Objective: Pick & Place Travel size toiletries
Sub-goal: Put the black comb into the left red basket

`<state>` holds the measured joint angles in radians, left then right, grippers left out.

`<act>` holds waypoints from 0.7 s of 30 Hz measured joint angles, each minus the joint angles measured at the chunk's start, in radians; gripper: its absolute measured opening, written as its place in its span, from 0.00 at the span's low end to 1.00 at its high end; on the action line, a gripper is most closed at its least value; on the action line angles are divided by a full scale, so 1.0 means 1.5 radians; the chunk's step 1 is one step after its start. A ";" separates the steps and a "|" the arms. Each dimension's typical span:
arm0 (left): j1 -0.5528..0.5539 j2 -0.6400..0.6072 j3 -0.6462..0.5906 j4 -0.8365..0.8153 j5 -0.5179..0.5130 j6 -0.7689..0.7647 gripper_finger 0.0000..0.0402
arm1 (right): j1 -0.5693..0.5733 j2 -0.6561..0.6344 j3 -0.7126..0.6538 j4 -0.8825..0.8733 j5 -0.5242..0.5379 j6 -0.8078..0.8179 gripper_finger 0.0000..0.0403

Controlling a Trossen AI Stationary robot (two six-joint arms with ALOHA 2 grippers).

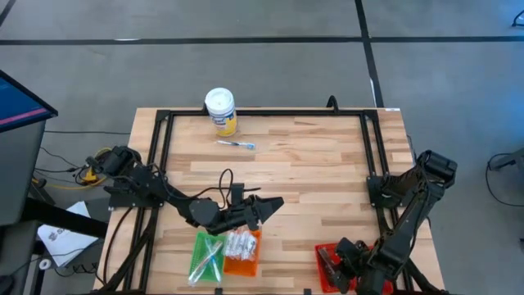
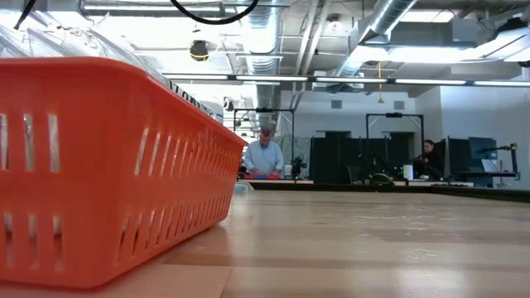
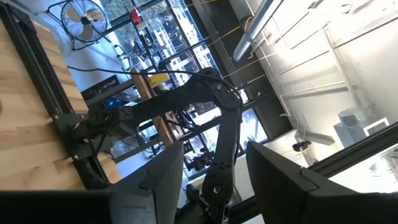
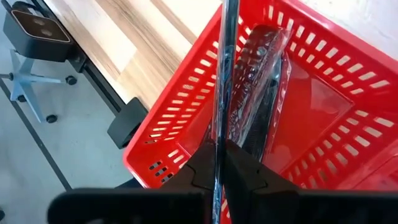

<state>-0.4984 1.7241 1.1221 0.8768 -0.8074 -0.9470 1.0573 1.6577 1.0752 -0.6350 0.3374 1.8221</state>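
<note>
Left end effector (image 1: 274,202) open, hovering above orange tray (image 1: 242,254) with white packets (image 1: 241,243). Right end effector (image 4: 219,163) closed over red tray (image 4: 292,106) with dark tubes (image 4: 258,74). One stick (image 1: 236,144) on surface (image 1: 311,164).

I can read no text anywhere. The tub (image 1: 221,111) at twelve o'clock on the table (image 1: 311,172) wears a yellow label, but its print is too small for me to make out. In the low view, dark lettering runs along the rim of the orange tray (image 2: 108,165), too slanted to read. The white packets (image 1: 241,243) show dark print, also illegible.
</note>
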 joint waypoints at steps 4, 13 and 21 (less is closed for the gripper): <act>0.000 0.000 0.000 0.000 0.000 0.000 0.42 | 0.001 0.000 0.000 0.000 -0.003 0.000 0.04; 0.000 0.000 0.000 0.000 -0.001 0.000 0.42 | -0.002 0.029 -0.001 -0.009 -0.032 -0.011 0.03; -0.002 0.000 -0.001 0.000 -0.004 0.004 0.42 | -0.004 0.069 -0.001 0.028 -0.074 -0.013 0.07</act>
<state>-0.5015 1.7241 1.1213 0.8761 -0.8127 -0.9415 1.0508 1.7605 1.0744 -0.5926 0.2259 1.8028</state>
